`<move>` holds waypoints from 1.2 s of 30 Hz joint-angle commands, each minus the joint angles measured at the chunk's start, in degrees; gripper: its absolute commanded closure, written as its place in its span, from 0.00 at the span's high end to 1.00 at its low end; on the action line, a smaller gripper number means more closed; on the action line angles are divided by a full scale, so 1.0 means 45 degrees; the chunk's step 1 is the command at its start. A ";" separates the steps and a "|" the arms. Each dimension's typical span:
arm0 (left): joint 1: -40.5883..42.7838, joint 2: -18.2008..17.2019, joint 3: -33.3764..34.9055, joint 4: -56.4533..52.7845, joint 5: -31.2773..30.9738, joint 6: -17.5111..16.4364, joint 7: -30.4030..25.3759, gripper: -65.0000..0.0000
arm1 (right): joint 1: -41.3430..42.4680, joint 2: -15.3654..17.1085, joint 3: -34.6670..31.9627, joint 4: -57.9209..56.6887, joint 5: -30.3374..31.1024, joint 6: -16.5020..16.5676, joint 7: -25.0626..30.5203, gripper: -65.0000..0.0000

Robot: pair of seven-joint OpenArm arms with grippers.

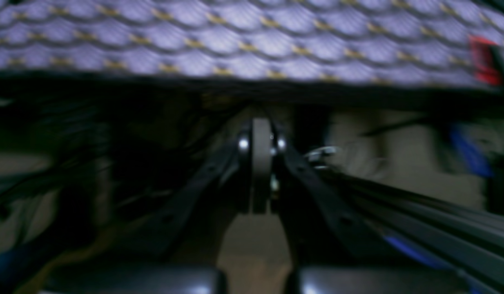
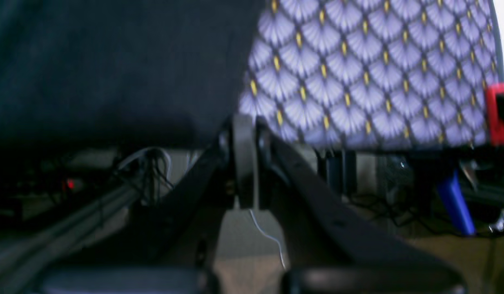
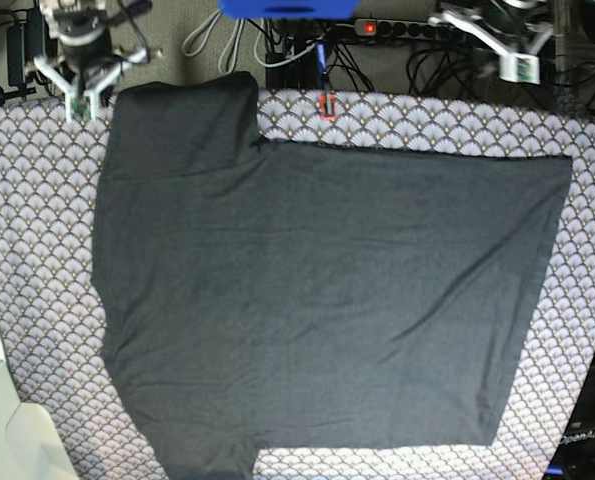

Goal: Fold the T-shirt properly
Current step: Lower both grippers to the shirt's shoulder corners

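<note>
A: Since the T-shirt lies spread flat and plain side up on the tablecloth, has any fold been made?

B: None that I can see; every fold is left to do. Both arms sit beyond the table's far edge.

A: And the claws?

B: The right gripper has its jaws pressed together on nothing, with the shirt's sleeve just ahead and to one side. The left gripper is likewise closed and empty, only bare cloth ahead of it
</note>
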 commanded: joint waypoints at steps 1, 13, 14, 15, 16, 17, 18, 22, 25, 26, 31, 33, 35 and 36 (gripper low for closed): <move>-0.0042 -0.0060 -0.0167 0.0279 -0.0067 -0.0119 0.0123 0.01 | 0.0032 0.0086 0.0060 0.0203 -0.0031 -0.0002 0.0196 0.00; -0.1019 -0.0021 -0.0460 0.0259 -0.0086 -0.0119 0.0807 0.01 | 0.1263 -0.0500 0.0080 0.0164 -0.0012 0.1971 -0.0039 0.29; -0.1039 -0.0021 -0.0479 0.0259 -0.0086 -0.0119 0.0807 0.01 | 0.1322 -0.0500 0.0080 0.0164 0.0027 0.1991 -0.0214 0.33; -0.1078 -0.0021 -0.0538 0.0259 -0.0086 -0.0119 0.0807 0.01 | 0.1458 -0.0500 0.0080 0.0164 0.0340 0.1991 -0.0371 0.38; -0.1097 -0.0021 -0.0557 0.0259 -0.0086 -0.0119 0.0807 0.01 | 0.1576 -0.0461 0.0080 0.0164 0.0828 0.1991 -0.0527 0.40; -0.1117 -0.0021 -0.0577 0.0259 -0.0086 -0.0119 0.0807 0.01 | 0.1634 -0.0383 0.0177 0.0164 0.1375 0.1991 -0.0722 0.42; -0.1136 -0.0021 -0.0675 0.0279 -0.0086 -0.0119 0.0807 0.01 | 0.1634 -0.0207 0.0431 0.0164 0.1864 0.1991 -0.0879 0.43; -0.1469 0.0233 -0.1222 0.0259 -0.0086 -0.0119 0.0826 0.01 | 0.2025 0.0223 0.1174 0.0086 0.3681 0.1991 -0.1445 0.43; -0.1664 0.0526 -0.1905 0.0259 -0.0086 -0.0138 0.0826 0.01 | 0.2338 0.0496 0.1584 -0.0285 0.4579 0.1991 -0.2012 0.43; -0.1762 0.0565 -0.2081 0.0240 -0.0086 -0.0138 0.0826 0.01 | 0.2435 0.0555 0.1603 -0.0461 0.4775 0.1991 -0.2129 0.43; -0.1937 0.0565 -0.2511 0.0200 -0.0086 -0.0138 0.0826 0.00 | 0.2494 0.0536 0.1681 -0.1086 0.4950 0.1991 -0.2129 0.43; -0.1996 0.0526 -0.2511 0.0181 -0.0086 -0.0138 0.0826 0.01 | 0.2494 0.0516 0.1681 -0.1340 0.4970 0.1991 -0.2090 0.43; -0.2016 0.0506 -0.2511 0.0161 -0.0086 -0.0138 0.0826 0.01 | 0.2513 0.0536 0.1681 -0.1731 0.4970 0.1991 -0.2070 0.43; -0.2016 0.0526 -0.2511 0.0142 -0.0086 -0.0138 0.0826 0.01 | 0.2513 0.0536 0.1681 -0.1985 0.4970 0.1991 -0.2051 0.43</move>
